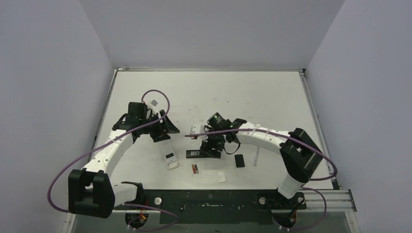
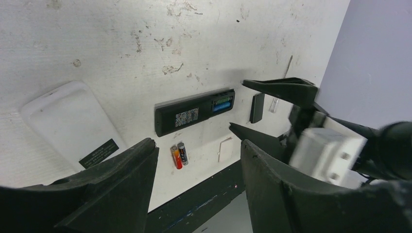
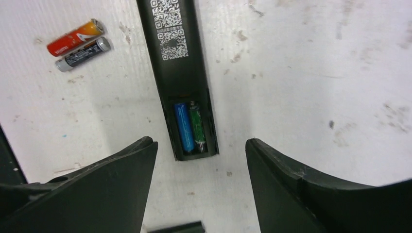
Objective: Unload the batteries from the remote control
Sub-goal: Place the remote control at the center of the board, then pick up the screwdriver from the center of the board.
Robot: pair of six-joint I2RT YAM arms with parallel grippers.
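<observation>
Found black remote (image 3: 177, 58) lying back-up on worktop (image 3: 316, 73), running from top centre of right wrist view down to its middle, battery bay uncovered at lower end. Counted two batteries seated there side by side and touching: blue cell (image 3: 183, 127) on left, green cell (image 3: 197, 127) on right. Counted two more out of any bay, upper left of same view, lying against each other on bare worktop, apart from the remote: orange-red cell (image 3: 75, 37) above dark grey cell (image 3: 82, 52). Spotted black cover plate (image 1: 239, 160) just right of the remote in overhead view, small white piece (image 1: 221, 177) at lower centre, white remote (image 1: 171, 160) left of the black one, label side up; could not make out anything of its bay. Saw right jaws spread wide, gripping nothing, hanging over the open bay with one finger either side. Saw left jaws likewise parted and empty, above worktop near the white remote. Judged task barely begun: cover off, no cells out yet, two left to lift from the bay. Expect blue and green cells next, snug fit between bay walls likely calling for a narrow pinch or a pry from one end.
</observation>
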